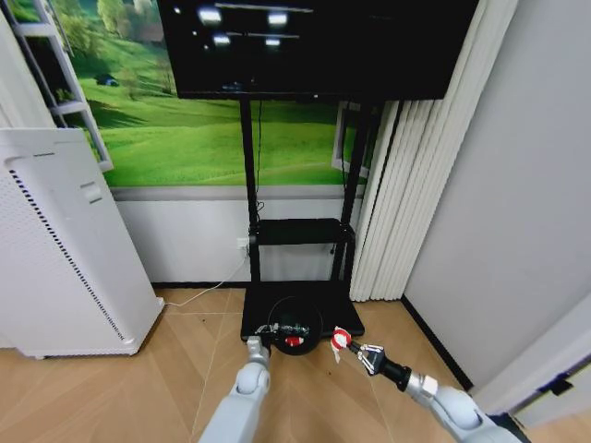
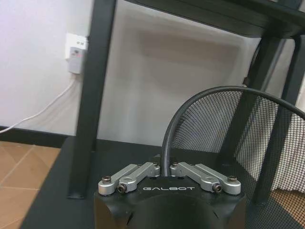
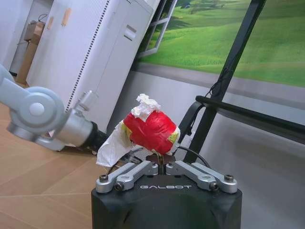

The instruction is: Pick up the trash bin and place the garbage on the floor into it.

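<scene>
We log: right gripper (image 1: 355,348) clamped on red-and-white wrapper (image 1: 340,340), just right of bin | left gripper (image 2: 167,168) pinching wire-mesh trash bin (image 1: 295,323) by its rim, over black TV-stand base (image 1: 342,300) | red lump (image 1: 293,341) inside bin | white perforated appliance (image 1: 65,249) far left

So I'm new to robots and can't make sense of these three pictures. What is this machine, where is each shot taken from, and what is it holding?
It is a wheeled robot with two arms. The wide picture comes from a camera on its head, looking down at the wooden floor. The other two come from cameras on its wrists. The left end effector is clamped on the rim of the trash bin, a small black mesh basket held up over the TV stand's base; some litter already lies inside. The right end effector holds a red-and-white wrapper just beside the bin. The white appliance stands to the left.
</scene>
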`<state>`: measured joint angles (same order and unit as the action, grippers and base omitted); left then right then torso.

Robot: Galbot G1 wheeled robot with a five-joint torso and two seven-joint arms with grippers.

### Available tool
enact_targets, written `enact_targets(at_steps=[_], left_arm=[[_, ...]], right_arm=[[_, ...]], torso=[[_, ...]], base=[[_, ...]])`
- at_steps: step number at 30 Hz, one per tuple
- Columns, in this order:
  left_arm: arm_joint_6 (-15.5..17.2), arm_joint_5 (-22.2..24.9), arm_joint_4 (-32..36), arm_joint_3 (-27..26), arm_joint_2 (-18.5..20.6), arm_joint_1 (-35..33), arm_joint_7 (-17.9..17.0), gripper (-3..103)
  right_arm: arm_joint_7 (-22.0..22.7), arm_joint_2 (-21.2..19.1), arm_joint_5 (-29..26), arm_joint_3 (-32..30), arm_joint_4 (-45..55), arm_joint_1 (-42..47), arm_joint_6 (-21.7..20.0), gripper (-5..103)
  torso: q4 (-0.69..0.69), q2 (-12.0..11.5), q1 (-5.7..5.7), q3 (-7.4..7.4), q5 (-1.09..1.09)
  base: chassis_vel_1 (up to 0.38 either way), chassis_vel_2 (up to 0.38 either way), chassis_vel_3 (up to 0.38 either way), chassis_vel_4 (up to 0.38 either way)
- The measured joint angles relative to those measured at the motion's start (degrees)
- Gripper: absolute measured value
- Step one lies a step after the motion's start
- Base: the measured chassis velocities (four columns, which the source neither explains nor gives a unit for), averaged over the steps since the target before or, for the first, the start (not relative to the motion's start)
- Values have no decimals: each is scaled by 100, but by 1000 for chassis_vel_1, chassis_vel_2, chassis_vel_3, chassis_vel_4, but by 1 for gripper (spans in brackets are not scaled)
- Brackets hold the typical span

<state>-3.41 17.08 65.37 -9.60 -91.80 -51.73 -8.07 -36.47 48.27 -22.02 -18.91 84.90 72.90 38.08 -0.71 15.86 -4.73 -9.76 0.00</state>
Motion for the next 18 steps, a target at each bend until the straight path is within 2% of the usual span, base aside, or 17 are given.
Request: enact_targets(at_steps=[10,18], left_arm=[[66,40,-52,313,-49,80,-151,2],[108,40,103,354,-41,-94,-173,2]], right_arm=[[52,45,54,174,187,-67,-49,3],[224,209,286,740,142,-553,-234,3]], torso=[[0,0,1,1,0],[2,0,1,1,0]], base=[[0,0,0,0],[0,0,0,0]])
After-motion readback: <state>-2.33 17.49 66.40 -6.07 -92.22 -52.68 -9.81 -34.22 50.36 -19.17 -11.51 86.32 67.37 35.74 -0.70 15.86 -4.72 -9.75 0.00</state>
